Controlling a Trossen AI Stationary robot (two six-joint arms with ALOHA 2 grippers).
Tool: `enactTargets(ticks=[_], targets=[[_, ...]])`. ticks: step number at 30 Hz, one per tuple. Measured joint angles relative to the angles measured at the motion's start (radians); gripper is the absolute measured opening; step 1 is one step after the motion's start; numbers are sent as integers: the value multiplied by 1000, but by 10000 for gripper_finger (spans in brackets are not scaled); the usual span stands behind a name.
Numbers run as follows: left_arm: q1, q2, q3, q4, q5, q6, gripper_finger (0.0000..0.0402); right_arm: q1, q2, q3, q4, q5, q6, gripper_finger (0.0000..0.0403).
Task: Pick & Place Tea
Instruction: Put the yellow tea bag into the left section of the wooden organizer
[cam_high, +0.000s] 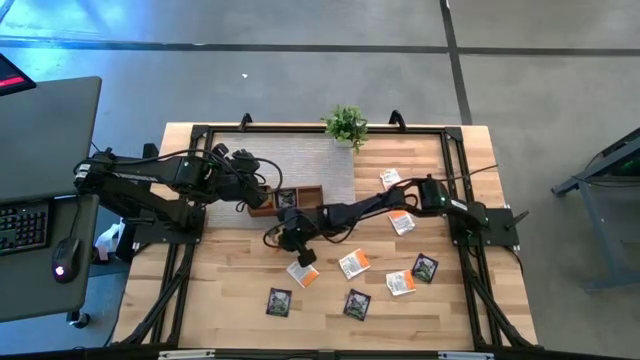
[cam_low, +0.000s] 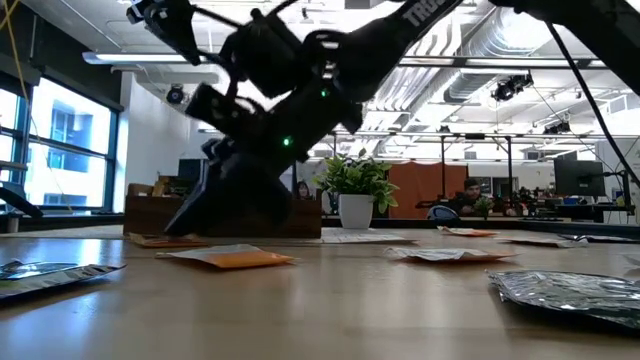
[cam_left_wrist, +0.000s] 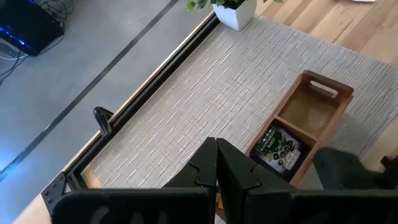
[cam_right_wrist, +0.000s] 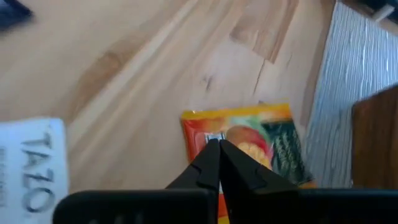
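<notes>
Where sachets (cam_high: 354, 264) lie scattered, pale wood table (cam_high: 230, 280) shows.

A small potted plant (cam_high: 346, 125) stands at the far edge of the wooden surface (cam_high: 230, 280), on a grey woven mat (cam_high: 300, 160). A brown wooden tray (cam_high: 300, 197) with compartments sits on the mat's near edge. A keyboard (cam_high: 22, 225) and mouse (cam_high: 64, 258) lie on a separate desk (cam_high: 50, 120).

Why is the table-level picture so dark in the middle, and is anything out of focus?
Low view: the arm stands dark against bright windows and ceiling lights, and the nearest sachets blur at the edge. Right wrist view: the white sachet close by is soft. High view: evenly lit and sharp.
</notes>
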Motion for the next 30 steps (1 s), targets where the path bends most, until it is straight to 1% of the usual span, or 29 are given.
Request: enactTargets(ticks=[4, 7, 9, 12, 13, 15, 17, 19, 22, 26, 30], targets=[[0, 0, 0, 0, 14, 0, 0, 28, -20, 1, -16, -11, 4, 18], [0, 0, 0, 0, 27, -6, 0, 70, -21, 1, -86, 6, 4, 17], [0, 0, 0, 1, 28, -11, 0, 97, -20, 1, -91, 91, -6, 10], [-11, 0, 0, 3, 25, -28, 0, 125, -20, 1, -2, 234, -48, 3], [-20, 0, 0, 6, 22, -32, 0, 128, -20, 2, 36, 260, -65, 3], [-41, 0, 0, 11, 17, -52, 0, 123, -22, 3, 85, 267, -97, 6], [-75, 0, 0, 9, 12, -78, 0, 108, -22, 3, 105, 267, -77, 6], [-116, 0, 0, 4, 11, -107, 0, 82, -22, 3, 102, 263, -11, 3], [-192, 0, 0, 4, 8, -155, 0, 48, -22, 3, 64, 242, 57, 3], [-300, 18, 0, 3, -27, -238, 0, 36, 7, 4, 57, 260, 65, 2], [-415, 44, -24, 20, -66, -367, 0, 45, 46, 9, 46, 266, 65, 1]])
